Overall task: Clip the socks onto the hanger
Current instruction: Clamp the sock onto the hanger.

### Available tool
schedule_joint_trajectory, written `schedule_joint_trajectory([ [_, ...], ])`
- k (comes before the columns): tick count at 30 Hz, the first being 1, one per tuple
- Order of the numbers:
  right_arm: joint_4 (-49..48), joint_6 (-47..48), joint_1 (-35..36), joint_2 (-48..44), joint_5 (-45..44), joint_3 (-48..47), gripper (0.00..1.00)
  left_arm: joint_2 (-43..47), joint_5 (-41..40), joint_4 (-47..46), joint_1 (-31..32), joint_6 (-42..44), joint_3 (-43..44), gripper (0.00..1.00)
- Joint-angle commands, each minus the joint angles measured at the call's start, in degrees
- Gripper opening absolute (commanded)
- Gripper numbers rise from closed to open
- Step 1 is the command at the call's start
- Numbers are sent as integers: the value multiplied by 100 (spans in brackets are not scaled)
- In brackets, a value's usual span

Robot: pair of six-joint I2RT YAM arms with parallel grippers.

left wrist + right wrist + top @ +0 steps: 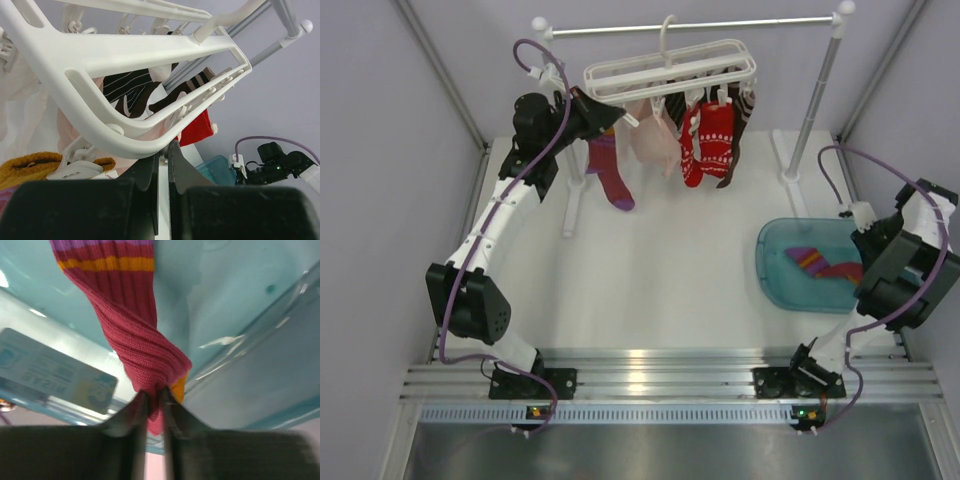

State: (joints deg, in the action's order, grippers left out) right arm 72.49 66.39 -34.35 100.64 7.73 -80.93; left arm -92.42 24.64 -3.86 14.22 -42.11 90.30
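Top external view: the hanger [700,62] hangs by its hook from the silver rail [740,22] at the far side of the worktop [660,270]. We note a row of socks clipped beneath it: a purple sock [610,178] at the left end, a pale sock [655,140], two red patterned socks [715,140] and a dark striped sock [745,110] at the right end.

The left end effector [612,115] is raised to the hanger's left end. In the left wrist view its fingers stand closed, with only a sliver between them and a white clip pinched in it. The tips are just beneath the frame's curved outer edge. An orange-yellow sock [25,167] and a white clip [75,170] sit just left of the fingers.

In the right wrist view, the right end effector [154,392] is slightly open around the end of a banded sock [135,335], magenta with orange and purple stripes. This sock lies in the teal tub [770,280], and the gripper is close to the tub's wall.

The tub sits at the right side of the worktop, near the foot of the right rail post [815,110]. A broad stretch of white worktop lies between the hanging row and the arm bases. The left arm runs close along the left wall. The right arm is folded near the right wall.
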Motion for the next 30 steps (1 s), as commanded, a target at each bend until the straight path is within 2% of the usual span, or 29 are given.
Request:
schedule_joint_trajectory([
  [1,-199,418,-19,-246,-131,-22,20,40,67,-221,-24,1,-56,0],
  [3,-490,462,24,-334,-210,120,44,40,84,-229,-33,-8,-74,0],
  [5,-438,498,60,-378,-97,42,53,49,84,-221,-33,10,-65,0],
  [6,-202,480,77,-370,209,-184,62,58,84,-221,-33,27,-65,0],
  [8,63,149,165,-326,544,-458,63,66,84,-221,-33,27,-74,0],
  [10,178,-230,279,-317,1045,-757,59,58,84,-221,-33,10,-65,0],
  [11,73,-763,393,-369,1212,-775,58,66,84,-221,-33,-8,-74,0],
  [13,-488,-1214,577,-588,1521,-566,58,66,84,-247,-33,-17,-100,0],
  [14,-847,-1782,813,-668,1495,-399,57,66,84,-247,-33,-17,-101,0],
  [20,-2659,-3086,1395,-914,1310,937,57,93,76,-247,-42,27,-92,0],
  [24,-3556,-3387,1572,-967,1047,1693,59,67,93,-238,-51,27,-83,0],
  [30,-3978,-3255,1563,-564,862,1878,60,22,102,-256,-51,18,-92,0],
])
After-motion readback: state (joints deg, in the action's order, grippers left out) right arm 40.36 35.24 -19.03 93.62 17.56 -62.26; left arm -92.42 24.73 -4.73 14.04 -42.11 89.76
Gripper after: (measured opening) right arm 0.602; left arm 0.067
